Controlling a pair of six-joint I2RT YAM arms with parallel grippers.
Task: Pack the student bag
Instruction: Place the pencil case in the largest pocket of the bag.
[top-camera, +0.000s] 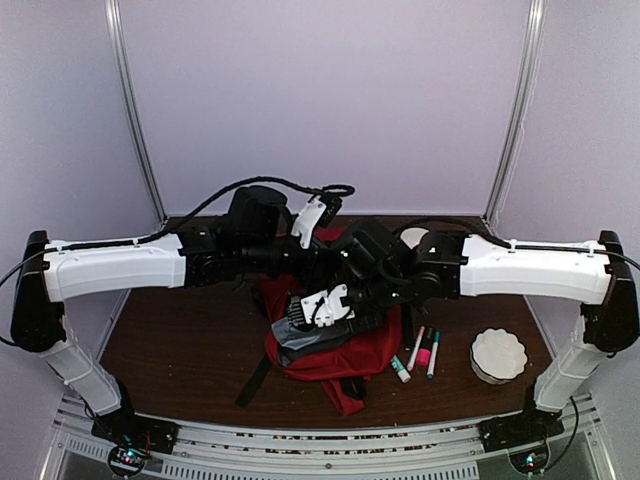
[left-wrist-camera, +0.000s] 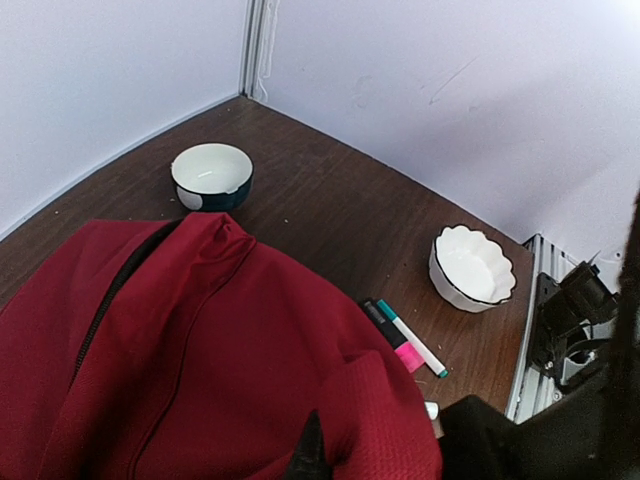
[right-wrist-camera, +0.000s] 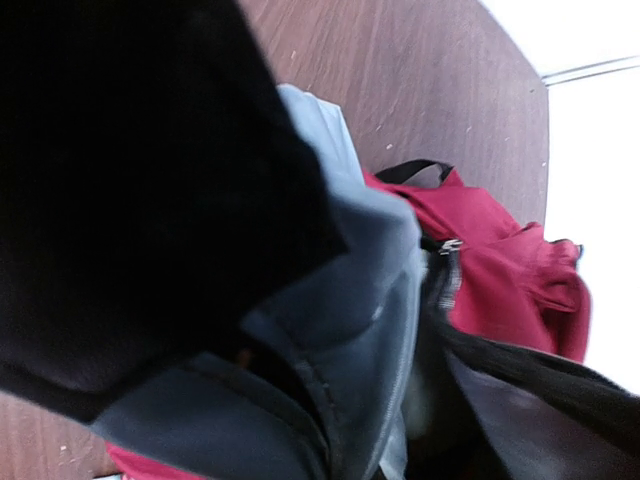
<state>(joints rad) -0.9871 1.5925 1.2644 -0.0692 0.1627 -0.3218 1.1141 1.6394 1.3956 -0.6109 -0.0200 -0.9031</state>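
Note:
The student bag (top-camera: 335, 355) is a red backpack lying in the middle of the table, with its grey lining (top-camera: 300, 335) showing at the mouth. My left gripper (top-camera: 325, 238) is at the bag's far edge. In the left wrist view a dark fingertip (left-wrist-camera: 308, 455) is pinched into a fold of the red fabric (left-wrist-camera: 200, 340), jaws shut. My right gripper (top-camera: 312, 312) is down at the mouth, shut on the grey lining (right-wrist-camera: 370, 300). That lining fills the right wrist view and hides the fingers. The red shell (right-wrist-camera: 500, 270) and a zip (right-wrist-camera: 450, 262) show beside it.
Four markers (top-camera: 418, 352) lie right of the bag, also seen from the left wrist (left-wrist-camera: 405, 335). A white scalloped bowl (top-camera: 498, 355) stands front right. A dark bowl with a white inside (left-wrist-camera: 212, 175) stands at the back. A black strap (top-camera: 255, 380) trails front left.

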